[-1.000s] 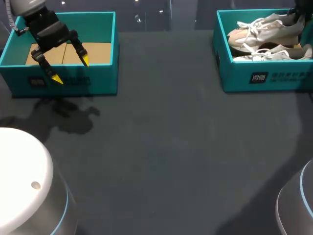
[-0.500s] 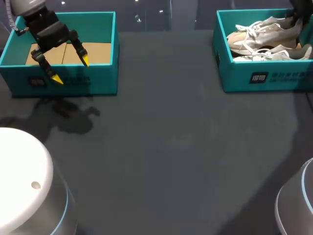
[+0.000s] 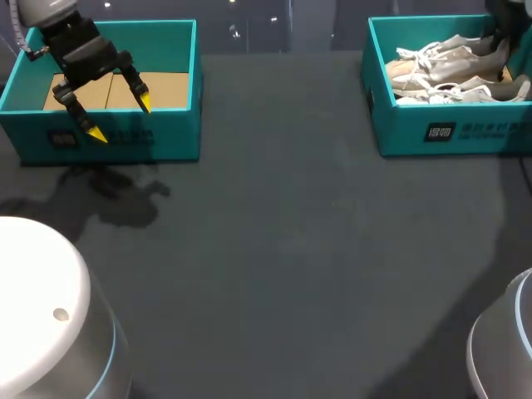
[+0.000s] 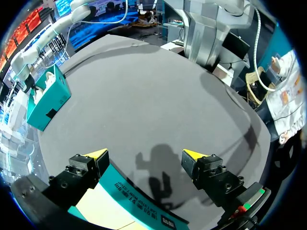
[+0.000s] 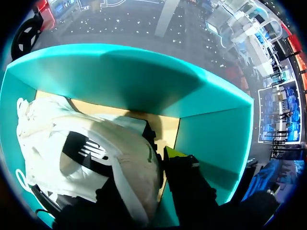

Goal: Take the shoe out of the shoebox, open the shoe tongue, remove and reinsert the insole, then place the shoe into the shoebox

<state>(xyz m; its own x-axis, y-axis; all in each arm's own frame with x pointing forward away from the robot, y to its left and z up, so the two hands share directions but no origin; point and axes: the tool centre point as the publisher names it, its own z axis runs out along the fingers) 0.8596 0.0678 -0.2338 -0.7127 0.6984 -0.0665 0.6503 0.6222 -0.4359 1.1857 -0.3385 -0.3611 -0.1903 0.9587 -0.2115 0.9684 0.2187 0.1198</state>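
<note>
Left gripper (image 3: 116,119) gapes wide over the ten o'clock box (image 3: 170,33). Right gripper (image 5: 160,160), grip unclear, meets the shoe (image 5: 96,143) at two o'clock.

Teal shoebox (image 3: 397,110), tan inside; white-beige shoe (image 3: 449,56), black side marking; dark grey table (image 3: 291,249)

Lighting came from overhead, fairly dim; the left gripper (image 3: 120,119) threw a soft blobby shadow (image 3: 116,195) onto the dark table (image 3: 291,249), and the white shoe (image 3: 449,60) looked bright.
</note>
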